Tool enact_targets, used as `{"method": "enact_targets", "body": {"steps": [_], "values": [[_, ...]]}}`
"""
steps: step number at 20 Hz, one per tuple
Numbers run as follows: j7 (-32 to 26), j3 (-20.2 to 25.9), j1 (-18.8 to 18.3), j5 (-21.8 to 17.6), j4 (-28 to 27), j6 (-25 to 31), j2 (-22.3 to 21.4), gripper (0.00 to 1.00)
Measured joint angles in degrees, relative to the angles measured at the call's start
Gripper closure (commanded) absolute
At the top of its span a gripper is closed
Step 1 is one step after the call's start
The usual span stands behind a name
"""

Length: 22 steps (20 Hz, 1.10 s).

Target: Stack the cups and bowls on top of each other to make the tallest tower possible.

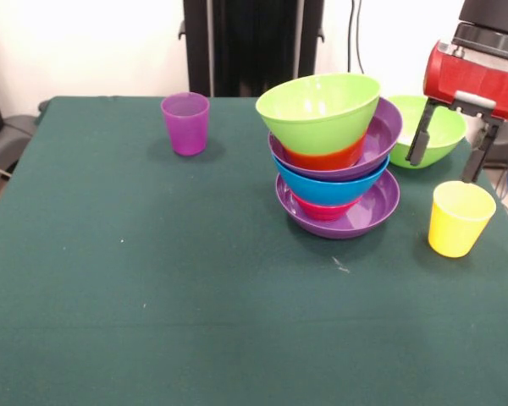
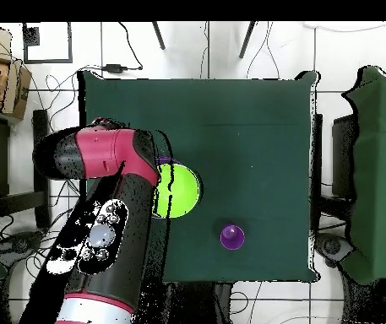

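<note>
Green table (image 1: 152, 321): tower (image 1: 334, 161) between purple cup (image 1: 185, 123) and yellow cup (image 1: 460, 218).

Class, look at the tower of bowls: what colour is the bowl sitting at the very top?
Lime green: the top bowl of the tower, clearest in the front view.

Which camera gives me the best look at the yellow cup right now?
The front view. There the yellow cup stands upright and unobstructed on the table, apart from the tower, with the open gripper hanging above it. The overhead view does not show it: the arm covers that side of the table.
</note>
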Motion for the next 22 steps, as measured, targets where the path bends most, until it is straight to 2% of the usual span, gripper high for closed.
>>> {"method": "enact_targets", "body": {"steps": [8,22], "values": [[0.0,0.0,-0.17,0.0,-0.01,-2.01,1.57,0.0],[0.0,-0.01,-0.41,0.43,-0.03,-5.02,6.97,0.0]]}}
